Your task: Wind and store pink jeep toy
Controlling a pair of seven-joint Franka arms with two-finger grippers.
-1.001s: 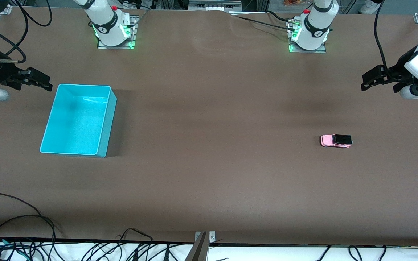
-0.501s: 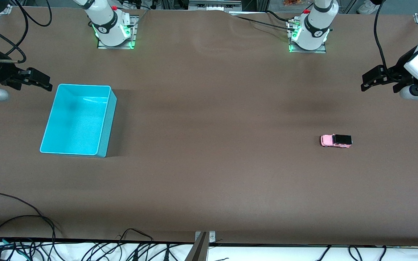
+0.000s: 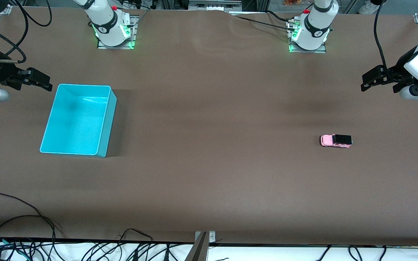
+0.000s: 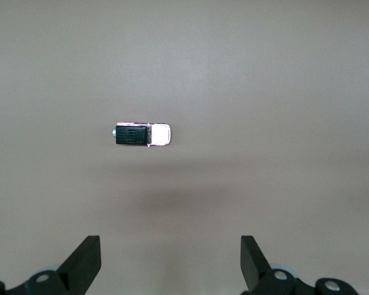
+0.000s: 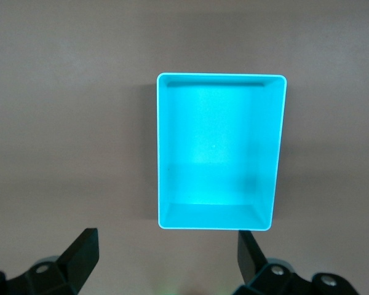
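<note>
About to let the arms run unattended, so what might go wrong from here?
The pink jeep toy is tiny and on wheels, so the open left gripper may nudge it away rather than grasp it. The turquoise bin sits at the right arm's end, under the open right gripper, so storing it means a long carry or a handover.

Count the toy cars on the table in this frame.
1. The pink jeep toy stands on the table toward the left arm's end, apart from the turquoise bin, whose inside shows no car.
</note>
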